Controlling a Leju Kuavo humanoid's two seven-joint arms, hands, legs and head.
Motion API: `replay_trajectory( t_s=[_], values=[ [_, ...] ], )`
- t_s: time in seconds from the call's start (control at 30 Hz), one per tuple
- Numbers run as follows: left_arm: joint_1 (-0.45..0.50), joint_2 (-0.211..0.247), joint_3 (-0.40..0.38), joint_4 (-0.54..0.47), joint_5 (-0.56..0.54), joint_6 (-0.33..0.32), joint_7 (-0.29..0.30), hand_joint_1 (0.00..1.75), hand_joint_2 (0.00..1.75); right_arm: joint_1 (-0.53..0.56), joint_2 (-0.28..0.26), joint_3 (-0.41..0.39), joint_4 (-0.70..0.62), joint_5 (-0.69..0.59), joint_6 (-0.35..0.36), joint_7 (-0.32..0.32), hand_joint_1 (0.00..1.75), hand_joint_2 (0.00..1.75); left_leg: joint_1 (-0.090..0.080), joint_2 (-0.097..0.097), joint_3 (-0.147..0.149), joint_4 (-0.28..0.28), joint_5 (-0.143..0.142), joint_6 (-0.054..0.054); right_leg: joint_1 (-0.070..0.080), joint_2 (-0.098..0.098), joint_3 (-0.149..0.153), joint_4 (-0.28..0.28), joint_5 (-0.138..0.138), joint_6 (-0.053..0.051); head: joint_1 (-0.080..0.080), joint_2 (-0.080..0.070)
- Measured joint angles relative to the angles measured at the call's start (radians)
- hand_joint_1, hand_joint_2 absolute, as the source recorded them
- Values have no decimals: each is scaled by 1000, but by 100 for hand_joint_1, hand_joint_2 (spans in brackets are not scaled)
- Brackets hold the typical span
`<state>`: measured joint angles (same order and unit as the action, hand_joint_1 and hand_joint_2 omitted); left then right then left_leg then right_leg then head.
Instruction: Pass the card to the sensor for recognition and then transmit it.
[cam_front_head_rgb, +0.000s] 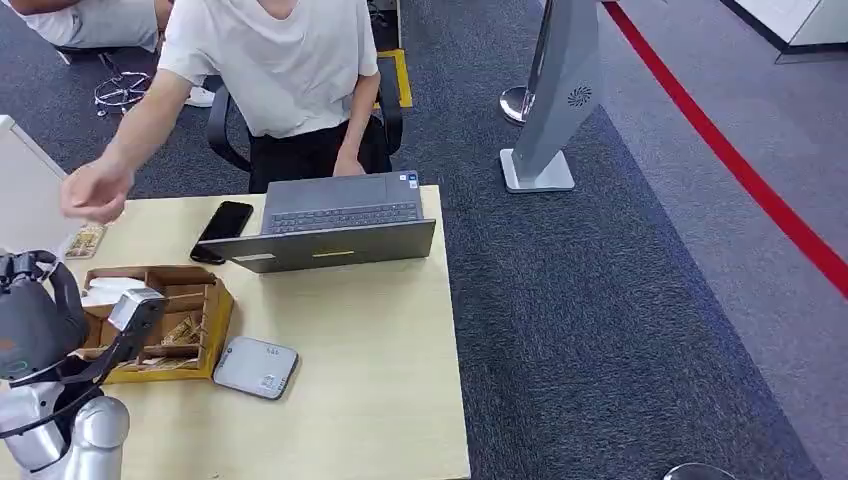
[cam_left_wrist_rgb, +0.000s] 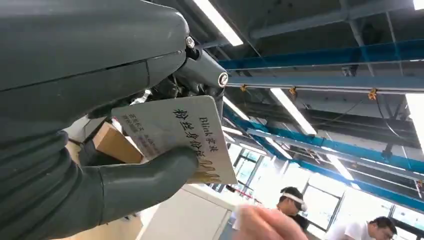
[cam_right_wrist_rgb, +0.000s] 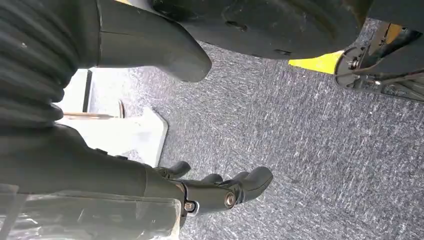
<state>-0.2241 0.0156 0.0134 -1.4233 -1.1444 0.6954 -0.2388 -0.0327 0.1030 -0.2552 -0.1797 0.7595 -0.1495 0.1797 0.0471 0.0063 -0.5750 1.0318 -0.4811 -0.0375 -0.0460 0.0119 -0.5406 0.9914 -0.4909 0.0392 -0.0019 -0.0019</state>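
Note:
My left hand is raised over the table's near left corner and pinches a pale card between thumb and fingers. In the left wrist view the card shows dark printed characters, with the thumb pressed on its face. The sensor, a flat grey pad, lies on the table to the right of the card and a little nearer me. A seated person's hand reaches out beyond my left hand, apart from the card. My right hand hangs over grey carpet, fingers apart, holding nothing.
A wooden divided box with more cards sits under my left hand. Behind it stand a grey laptop and a black phone. Another card lies at the far left. A grey floor stand rises to the right of the table.

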Motion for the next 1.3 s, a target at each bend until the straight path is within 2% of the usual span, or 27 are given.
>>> replay_trajectory(
  t_s=[0.37,0.5,0.63,0.77,0.93,1.1,1.2,1.3],
  values=[
    [2,13,-25,2,12,0,23,175,175,0,0,-2,0,2,2,0,0,175,0,0,0,0,0,0,0,0,0,0,0,0,0,0],
    [20,8,-29,-7,-14,1,-10,175,175,0,0,-10,0,15,1,0,0,175,0,0,0,0,0,0,0,0,0,0,0,0,0,0],
    [100,-31,-32,-107,-26,1,-90,175,175,2,5,-27,0,15,-5,0,0,175,-1,0,0,0,-1,0,-1,0,0,0,0,0,0,0],
    [193,-61,-82,-212,-54,1,-103,175,175,2,8,-45,0,11,-16,0,0,175,-1,0,-1,0,-1,1,-1,0,0,-1,-1,1,0,0],
    [265,-65,-152,-290,-82,1,-83,175,175,3,11,-62,0,12,-17,0,0,175,-1,0,-1,0,-1,1,-1,0,0,-1,-1,1,0,0],
    [284,-58,-216,-307,-96,1,-44,175,175,3,14,-76,0,13,-18,0,0,175,-1,0,-1,0,-1,1,-1,-1,0,0,-1,1,0,0],
    [275,-50,-259,-285,-117,0,18,175,175,3,14,-78,0,20,-17,0,0,175,-1,0,0,0,-1,1,-1,-1,0,-1,0,1,0,0],
    [242,-43,-301,-201,-142,-5,93,175,175,2,14,-78,0,33,-13,0,0,175,-2,0,0,0,-1,1,-2,-1,0,-1,0,1,0,0]
  ],
)
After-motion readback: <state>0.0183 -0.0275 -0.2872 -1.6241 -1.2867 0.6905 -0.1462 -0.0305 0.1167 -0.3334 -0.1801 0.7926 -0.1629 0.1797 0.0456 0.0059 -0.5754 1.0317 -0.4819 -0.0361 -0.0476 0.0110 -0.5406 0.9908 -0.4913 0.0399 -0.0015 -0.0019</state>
